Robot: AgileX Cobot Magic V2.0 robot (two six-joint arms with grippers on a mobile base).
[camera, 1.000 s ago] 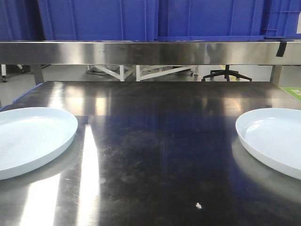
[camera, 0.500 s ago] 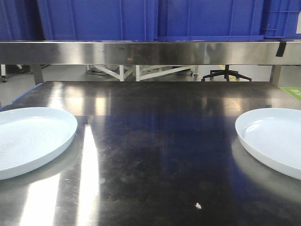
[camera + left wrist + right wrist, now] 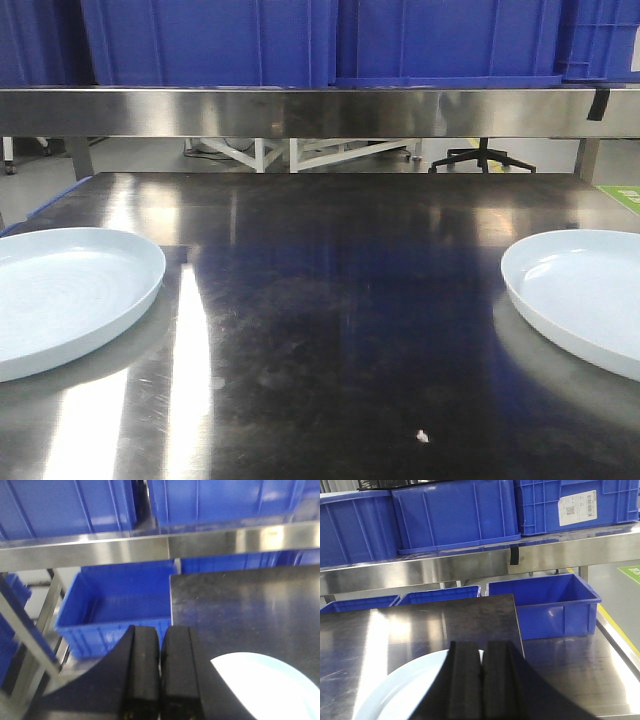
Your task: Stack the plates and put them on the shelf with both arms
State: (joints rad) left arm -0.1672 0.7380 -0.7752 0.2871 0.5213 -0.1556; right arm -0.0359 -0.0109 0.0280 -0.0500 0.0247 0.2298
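Two pale bluish-white plates lie flat on the steel table: one plate (image 3: pixel 60 295) at the left edge, the other plate (image 3: pixel 590 300) at the right edge, far apart. No arm shows in the front view. In the left wrist view my left gripper (image 3: pixel 160 635) is shut with nothing in it, above the table's left edge, the left plate (image 3: pixel 265 685) just to its right. In the right wrist view my right gripper (image 3: pixel 481 650) is shut and empty, hovering over the far rim of the right plate (image 3: pixel 405 690). The steel shelf (image 3: pixel 300 110) runs across the back, above the table.
Blue plastic crates (image 3: pixel 330 40) fill the top of the shelf. More blue crates sit low beside the table, one (image 3: pixel 115 610) at its left end and another (image 3: pixel 545 605) at its right end. An office chair base (image 3: pixel 480 160) stands beyond the table.
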